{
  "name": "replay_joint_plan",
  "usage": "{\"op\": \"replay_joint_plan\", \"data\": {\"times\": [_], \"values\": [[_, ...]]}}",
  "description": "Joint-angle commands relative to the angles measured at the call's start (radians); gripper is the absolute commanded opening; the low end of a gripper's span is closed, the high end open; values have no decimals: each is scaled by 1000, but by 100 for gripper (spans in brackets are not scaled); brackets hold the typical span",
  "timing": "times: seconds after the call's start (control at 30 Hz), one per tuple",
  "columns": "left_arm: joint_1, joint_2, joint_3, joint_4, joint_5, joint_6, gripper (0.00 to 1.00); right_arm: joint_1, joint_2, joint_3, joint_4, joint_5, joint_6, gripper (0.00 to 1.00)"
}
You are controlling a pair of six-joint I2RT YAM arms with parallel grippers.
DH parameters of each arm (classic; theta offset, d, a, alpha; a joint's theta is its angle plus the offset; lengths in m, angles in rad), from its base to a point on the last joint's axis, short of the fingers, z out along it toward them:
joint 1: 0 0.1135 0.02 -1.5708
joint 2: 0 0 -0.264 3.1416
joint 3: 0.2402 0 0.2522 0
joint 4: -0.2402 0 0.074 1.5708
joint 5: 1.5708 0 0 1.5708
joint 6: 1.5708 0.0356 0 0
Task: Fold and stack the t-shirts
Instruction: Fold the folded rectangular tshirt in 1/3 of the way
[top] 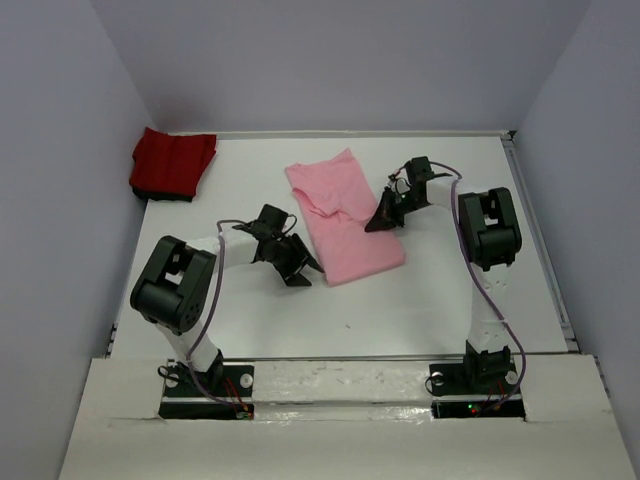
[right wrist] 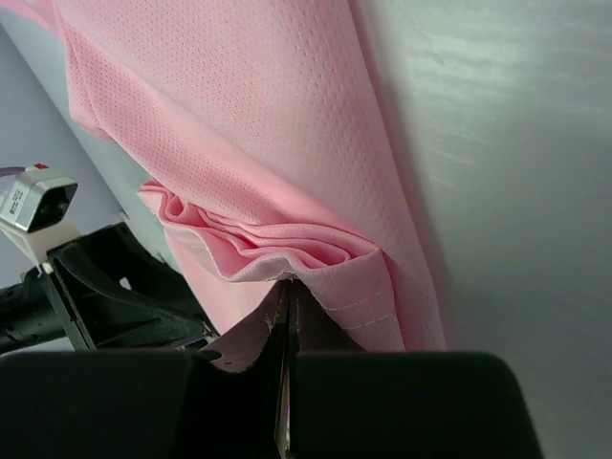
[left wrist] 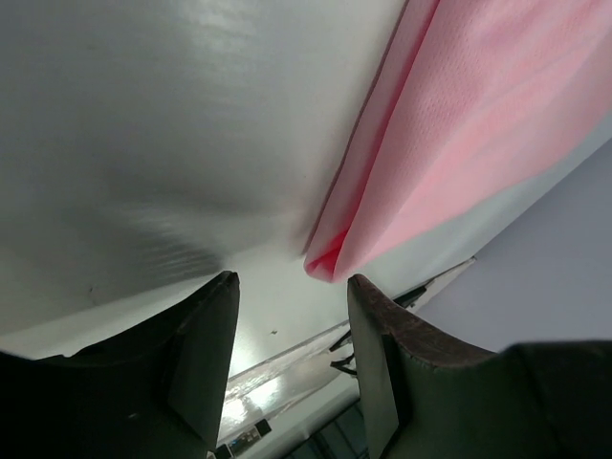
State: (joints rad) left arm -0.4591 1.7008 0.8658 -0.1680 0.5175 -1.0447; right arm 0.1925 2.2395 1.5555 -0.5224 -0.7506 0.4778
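The light pink t-shirt (top: 340,215) lies partly folded in a long strip in the middle of the white table (top: 440,300). The deep red t-shirt (top: 172,163) sits folded in the back left corner. My right gripper (top: 384,220) is at the pink shirt's right edge. In the right wrist view it (right wrist: 287,292) is shut, with the bunched hem of the pink shirt (right wrist: 287,239) pinched at its tips. My left gripper (top: 298,268) hangs open just left of the shirt's near end. In the left wrist view the shirt's corner (left wrist: 330,256) lies just beyond its spread fingers (left wrist: 378,325).
Grey walls (top: 80,150) close in the table on three sides. A raised rail (top: 545,250) runs along the right edge. The left arm (right wrist: 96,287) shows beyond the cloth in the right wrist view.
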Motion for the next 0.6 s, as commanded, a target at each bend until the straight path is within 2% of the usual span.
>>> {"op": "replay_joint_plan", "data": {"times": [0.0,0.27,0.57], "values": [[-16,-69,-40,-5,-1,-35,59,19,35,46,42,39,12,0],[-69,-23,-76,133,3,-98,59,28,31,31,70,39,24,0],[-92,17,-44,193,-40,-118,59,28,17,21,79,39,25,0]]}}
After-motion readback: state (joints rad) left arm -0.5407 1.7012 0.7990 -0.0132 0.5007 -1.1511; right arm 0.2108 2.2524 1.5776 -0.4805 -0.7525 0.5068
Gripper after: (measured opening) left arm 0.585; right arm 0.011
